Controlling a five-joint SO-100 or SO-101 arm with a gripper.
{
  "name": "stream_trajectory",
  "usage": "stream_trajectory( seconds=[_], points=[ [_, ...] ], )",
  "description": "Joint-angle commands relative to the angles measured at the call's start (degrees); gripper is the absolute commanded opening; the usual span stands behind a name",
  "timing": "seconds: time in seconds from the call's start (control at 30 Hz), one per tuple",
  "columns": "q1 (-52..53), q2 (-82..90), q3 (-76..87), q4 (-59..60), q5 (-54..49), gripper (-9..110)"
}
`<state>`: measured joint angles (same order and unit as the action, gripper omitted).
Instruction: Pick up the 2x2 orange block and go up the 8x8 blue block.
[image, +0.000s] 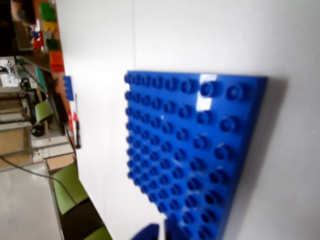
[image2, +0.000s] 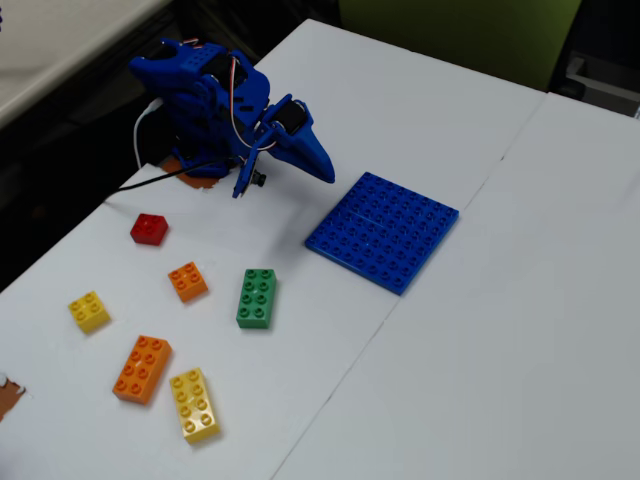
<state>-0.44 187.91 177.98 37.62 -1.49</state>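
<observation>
The 2x2 orange block (image2: 187, 281) lies flat on the white table at the left in the fixed view, between a red brick and a green brick. It is out of the wrist view. The 8x8 blue block (image2: 384, 230) lies flat mid-table and fills the wrist view (image: 195, 150). My gripper (image2: 326, 172) hangs folded low by the arm's base, just left of the baseplate's far corner and well away from the orange block. Its jaws look shut and empty. Only blurred blue jaw tips (image: 159, 231) show at the wrist view's bottom edge.
Around the orange block lie a red 2x2 brick (image2: 149, 228), a green 2x4 brick (image2: 258, 297), a yellow 2x2 brick (image2: 88, 310), an orange 2x4 brick (image2: 142, 368) and a yellow 2x4 brick (image2: 195, 404). The table's left edge runs close by.
</observation>
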Motion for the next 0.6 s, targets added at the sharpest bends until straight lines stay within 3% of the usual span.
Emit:
stream_trajectory(
  seconds=[0.0, 0.57],
  points=[
    [-0.1, 2.4, 2.5, 0.2, 0.2, 0],
    [-0.7, 2.4, 2.5, 0.0, -0.4, 0]
  ],
)
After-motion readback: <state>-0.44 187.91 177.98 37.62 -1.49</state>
